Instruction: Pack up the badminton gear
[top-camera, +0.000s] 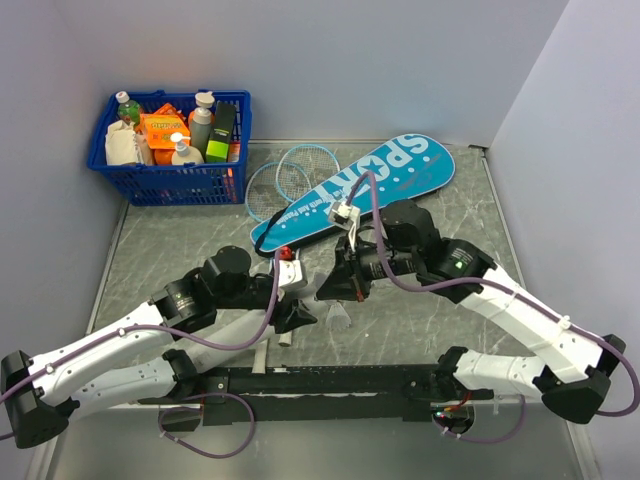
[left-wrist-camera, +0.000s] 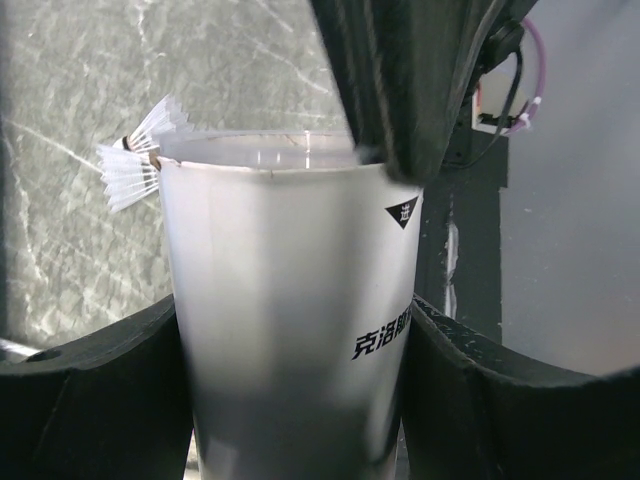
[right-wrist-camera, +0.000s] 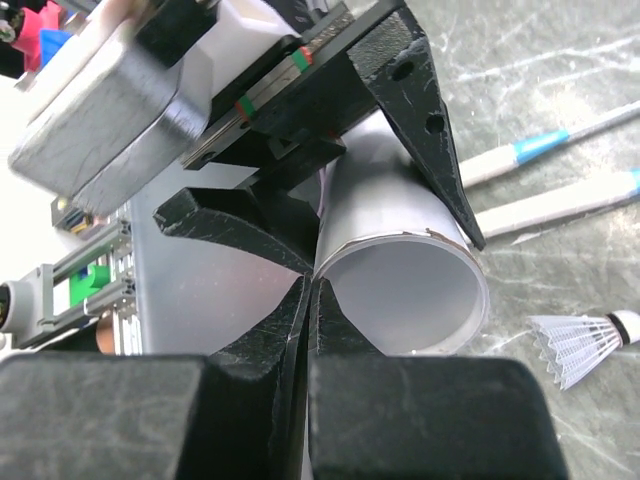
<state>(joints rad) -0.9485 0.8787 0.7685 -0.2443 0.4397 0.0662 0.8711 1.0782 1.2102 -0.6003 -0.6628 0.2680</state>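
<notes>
While the rackets (top-camera: 285, 178) lie outside the teal bag (top-camera: 365, 185) at the back and a shuttlecock (right-wrist-camera: 580, 345) lies loose just beside the white tube (left-wrist-camera: 290, 320), we judge packing barely begun (tube contents: can't tell). L gripper (top-camera: 298, 316) is clamped on the tube's sides. R gripper (right-wrist-camera: 308, 320) has its fingers pressed together, nothing seen btw them, tips at the tube's rim.
</notes>
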